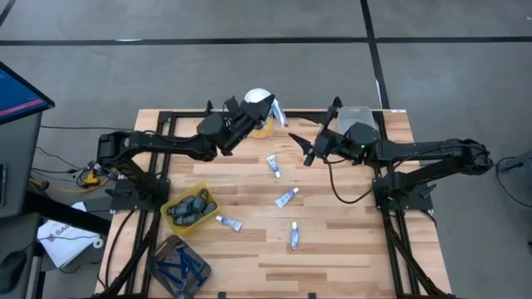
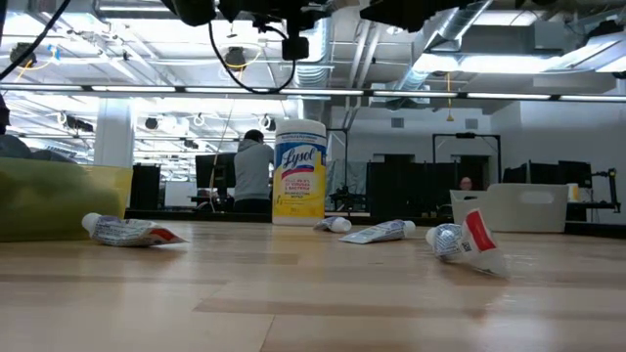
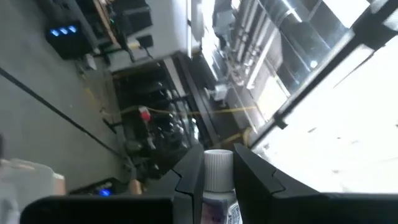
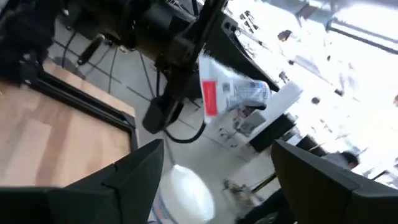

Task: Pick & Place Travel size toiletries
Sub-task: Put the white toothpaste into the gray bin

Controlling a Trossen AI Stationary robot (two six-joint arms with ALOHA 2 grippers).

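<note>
- Nearest, a yellow bin (image 1: 189, 209) of dark grey sticks (image 1: 193, 206) and a bin of blue razor sticks (image 1: 179, 267) sit well short of the Lysol canister (image 1: 259, 112); likely the sorting targets.
- Between bins and canister, four white tubes (image 1: 286, 198) lie loose on the table (image 1: 332, 249), not yet collected.
- Beside the canister, the left gripper (image 3: 219, 180) hangs raised, fingers clenched on a held tube (image 3: 217, 186), cap outward, probably in carry.
- Across from the canister, the right gripper (image 1: 306, 149) moves, fingers spread, empty.
</note>
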